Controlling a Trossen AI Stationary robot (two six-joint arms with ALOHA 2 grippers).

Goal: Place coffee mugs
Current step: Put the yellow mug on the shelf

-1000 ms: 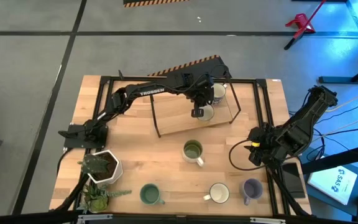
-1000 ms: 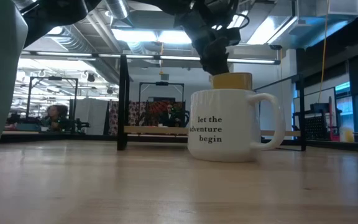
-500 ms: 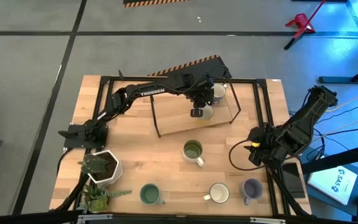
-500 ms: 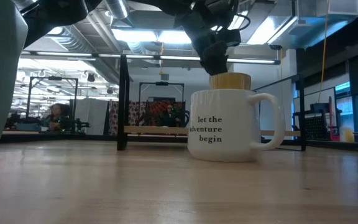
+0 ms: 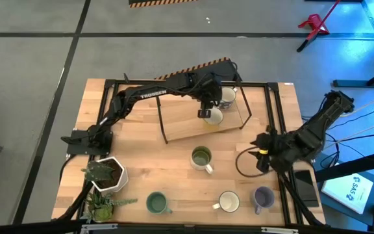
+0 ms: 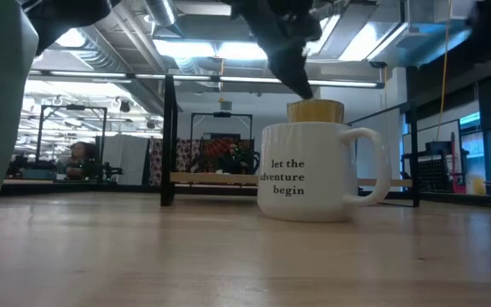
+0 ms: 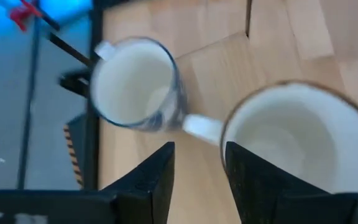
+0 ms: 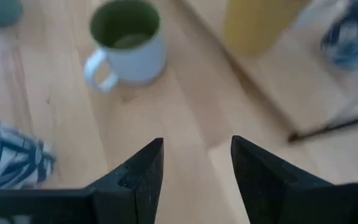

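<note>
On the raised wooden shelf (image 5: 184, 125) at the back stand a yellow mug (image 5: 213, 116) and a white mug with blue pattern (image 5: 227, 96), both upright. My left gripper (image 5: 204, 110) hangs open just above the yellow mug. In its wrist view the fingers (image 7: 160, 177) stand apart on either side of the yellow mug's handle (image 7: 201, 128), clear of it. On the table stand a white mug with a green inside (image 5: 202, 158), a teal mug (image 5: 156, 203), a white mug (image 5: 228, 201) and a lavender mug (image 5: 263, 198). My right gripper (image 5: 258, 158) moves part open at the right.
A black frame (image 5: 275, 110) surrounds the shelf. A white pot with a plant (image 5: 106, 175) stands at the near left. A lettered white mug (image 6: 314, 170) fills the middle of the low view. A phone (image 5: 306, 185) lies at the right edge. Bare wood lies between shelf and near mugs.
My left gripper has opened, let go of the yellow mug on the shelf, and risen a little above it. The mug stays upright where it was. My right arm has shifted slightly toward the table's left.
</note>
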